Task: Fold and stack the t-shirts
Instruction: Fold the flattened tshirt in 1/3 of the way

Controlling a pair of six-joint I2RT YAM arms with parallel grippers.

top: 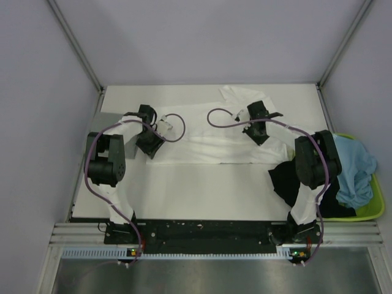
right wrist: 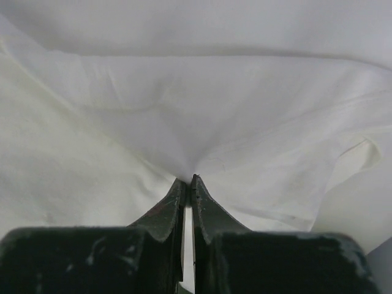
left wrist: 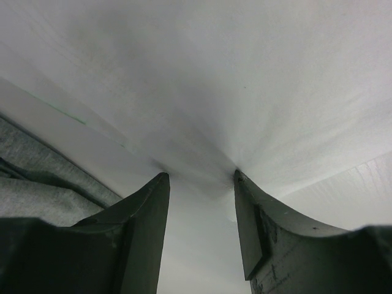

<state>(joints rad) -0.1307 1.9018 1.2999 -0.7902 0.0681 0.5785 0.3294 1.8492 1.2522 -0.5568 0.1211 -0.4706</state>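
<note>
Only the right wrist view shows a gripper pinching the white t-shirt [top: 214,144].

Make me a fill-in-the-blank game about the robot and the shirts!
1. Both arms are working on the ____ t-shirt spread on the table.
2. The right tool is pinched ____ on that shirt.
3. The light blue t-shirt lies in the lime-green ____.
4. The black t-shirt hangs beside the ____ arm.

Missing words: white; shut; tray; right
</note>
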